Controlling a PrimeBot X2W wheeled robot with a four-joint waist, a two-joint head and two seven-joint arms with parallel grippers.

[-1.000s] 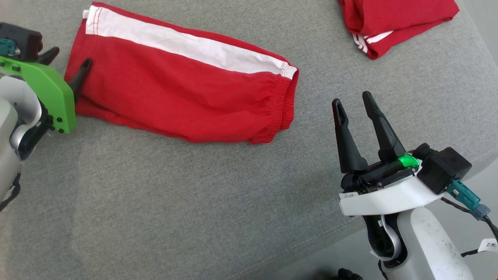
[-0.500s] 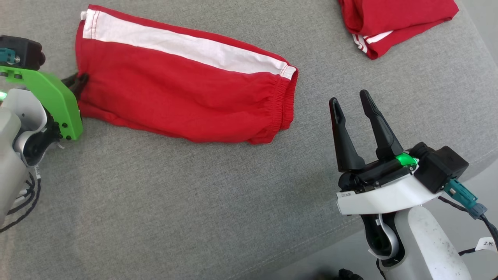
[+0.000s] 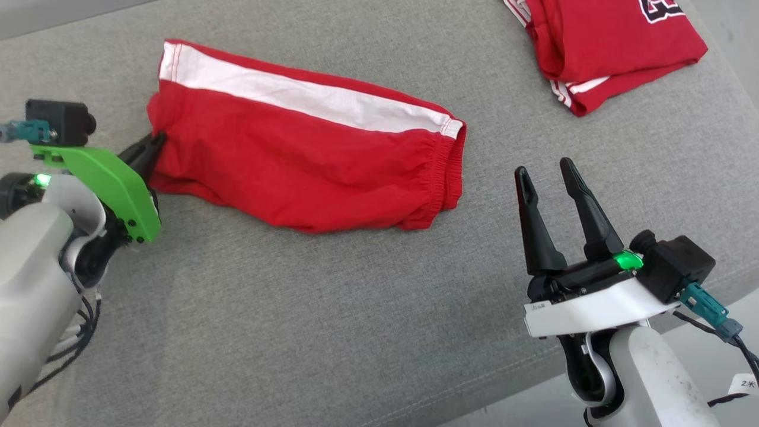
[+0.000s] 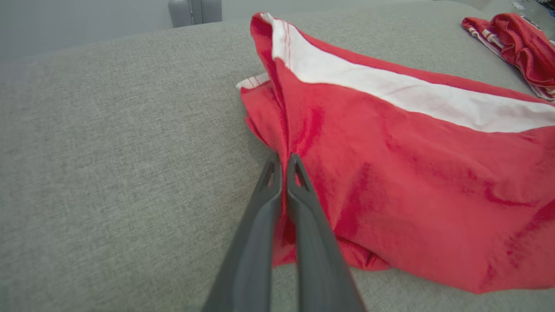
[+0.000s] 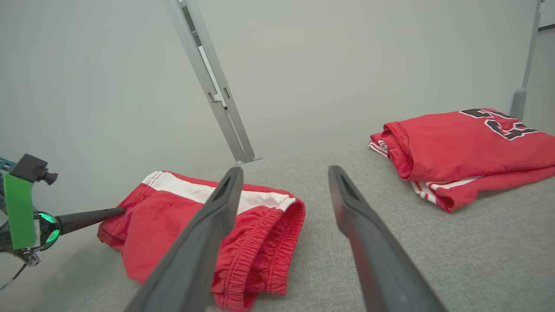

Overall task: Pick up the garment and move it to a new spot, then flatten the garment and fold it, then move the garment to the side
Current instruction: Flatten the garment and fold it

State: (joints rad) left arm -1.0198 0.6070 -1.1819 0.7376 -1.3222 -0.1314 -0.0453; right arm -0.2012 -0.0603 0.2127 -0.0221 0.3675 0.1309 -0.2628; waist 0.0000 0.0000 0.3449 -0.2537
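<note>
At the left end of the grey surface (image 3: pixel 332 320), my left claw (image 3: pixel 155 144) is pinching the shorts (image 3: pixel 308 172) at their hem end, with both fingers pressed together on a fold of red cloth. The shorts are lying across the upper middle, with the white stripe on the far side. The elastic waistband is pointing toward my right claw (image 3: pixel 544 166), which is hanging spread and well apart from them.

Judgement: the cloth is looking light, soft and limp. It is likely to sag and bunch from one pinch, so the hem corners or the waistband are offering the surer hold.

A folded jersey (image 3: pixel 611 41) is resting at the far right. Its black characters are cut off and unreadable. A tag (image 3: pixel 744 382) on my right arm's cable is proving too small to read.
</note>
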